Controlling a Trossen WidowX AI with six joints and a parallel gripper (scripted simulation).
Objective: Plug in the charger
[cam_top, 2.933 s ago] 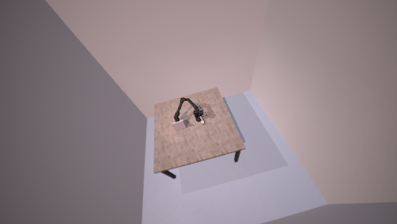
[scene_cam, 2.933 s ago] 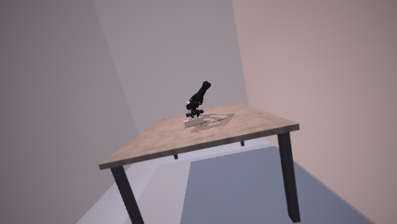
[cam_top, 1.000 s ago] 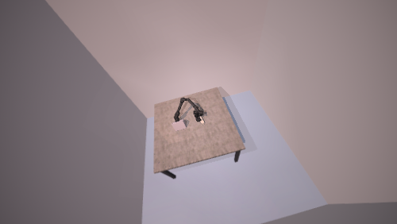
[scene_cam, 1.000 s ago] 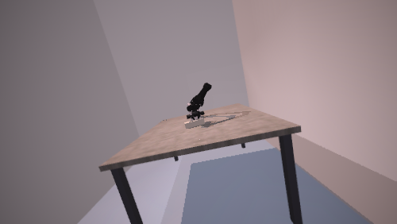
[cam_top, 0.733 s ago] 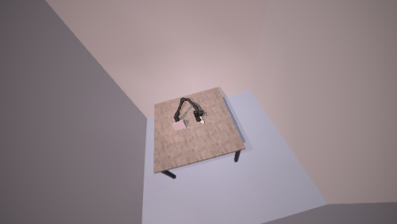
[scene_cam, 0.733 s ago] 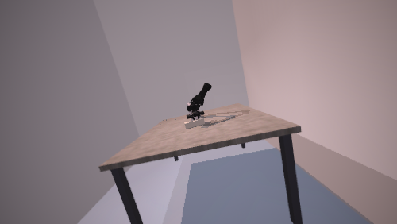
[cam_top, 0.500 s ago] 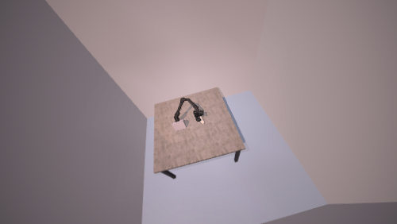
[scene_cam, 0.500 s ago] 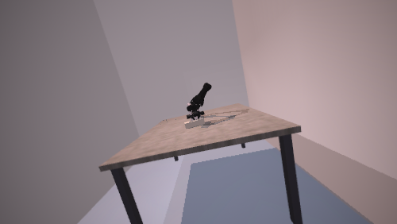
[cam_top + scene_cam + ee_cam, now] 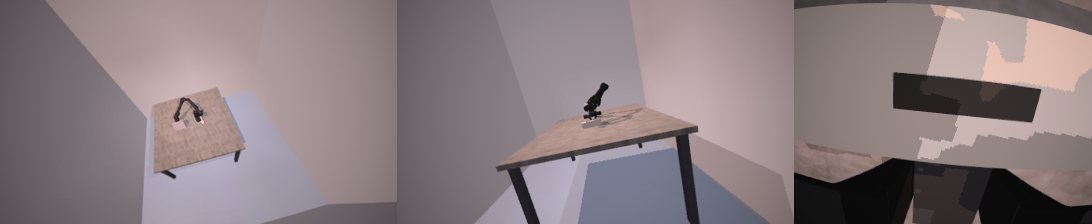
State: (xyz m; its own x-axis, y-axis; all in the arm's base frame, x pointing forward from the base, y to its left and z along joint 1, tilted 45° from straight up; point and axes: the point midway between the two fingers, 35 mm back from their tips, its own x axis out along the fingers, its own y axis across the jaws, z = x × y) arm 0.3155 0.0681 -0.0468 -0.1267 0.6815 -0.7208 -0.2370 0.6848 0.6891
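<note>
The tool [image 9: 202, 120] pinches the charger [image 9: 943, 199], holding it beside the power strip [image 9: 179, 126] on the tabletop [image 9: 198, 147], presumably to line the prongs up straight.

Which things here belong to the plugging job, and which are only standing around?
Part of the job: gripper, shut on the charger; power strip beside it.
Not part of the job: table, only the support; blue floor area.
</note>
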